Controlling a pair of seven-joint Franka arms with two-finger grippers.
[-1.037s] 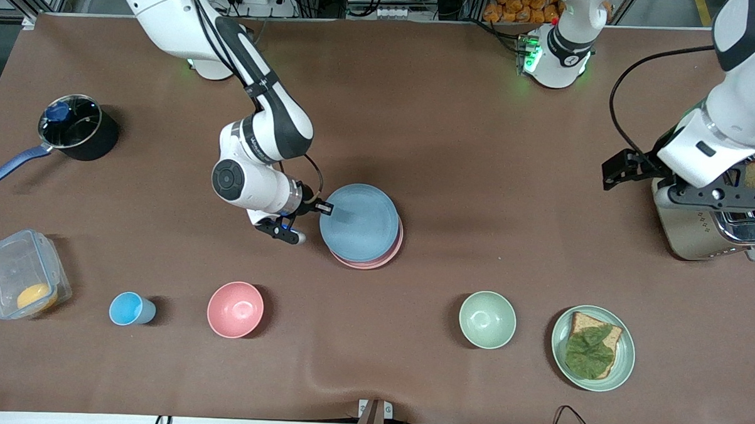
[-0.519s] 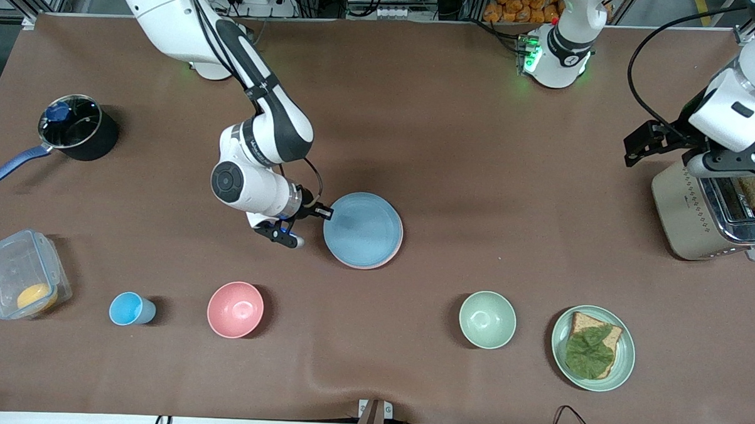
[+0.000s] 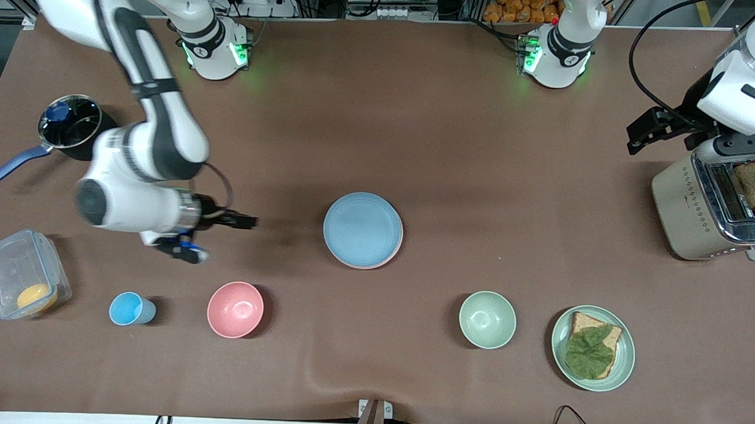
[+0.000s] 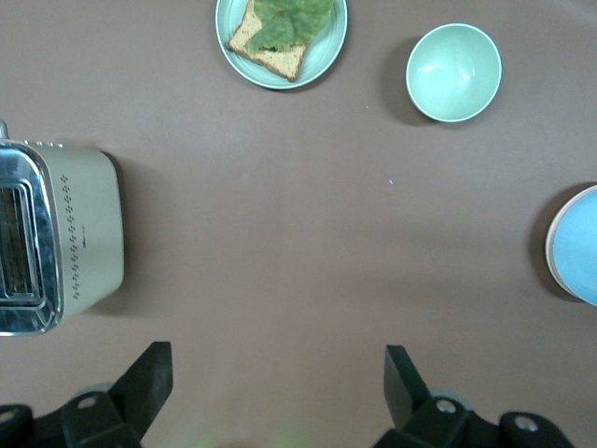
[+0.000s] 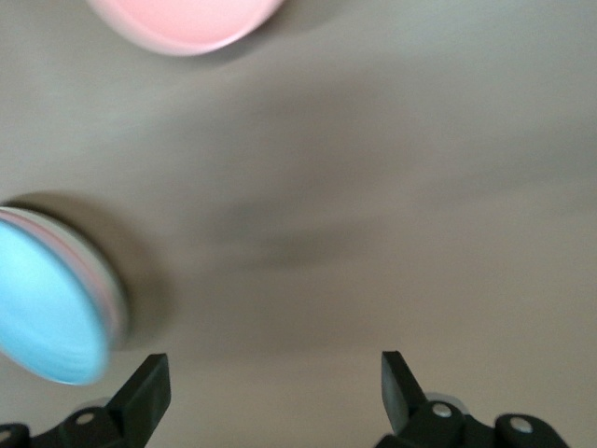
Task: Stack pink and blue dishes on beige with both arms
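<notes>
The blue plate (image 3: 362,229) lies flat at mid-table on top of the pink plate, of which only a thin rim (image 3: 396,253) shows. The beige plate is hidden under them. My right gripper (image 3: 245,221) is open and holds nothing. It hovers over bare table between the stack and the pot, well apart from the plates. In the right wrist view the gripper (image 5: 274,359) has wide jaws, with the blue plate (image 5: 47,308) off to one side. My left gripper (image 3: 645,128) waits open above the toaster's end of the table. The left wrist view shows the gripper (image 4: 278,353) over bare cloth.
A pink bowl (image 3: 235,309), blue cup (image 3: 132,309), green bowl (image 3: 487,319) and green plate (image 3: 626,365) with bread line the near edge. A toaster (image 3: 698,210) stands at the left arm's end. A pot (image 3: 78,126) and plastic box (image 3: 20,275) stand at the right arm's end.
The right gripper let go of the blue plate, which settled level on the pink one, and drew back toward the right arm's end. The left gripper moved up and away over the toaster.
</notes>
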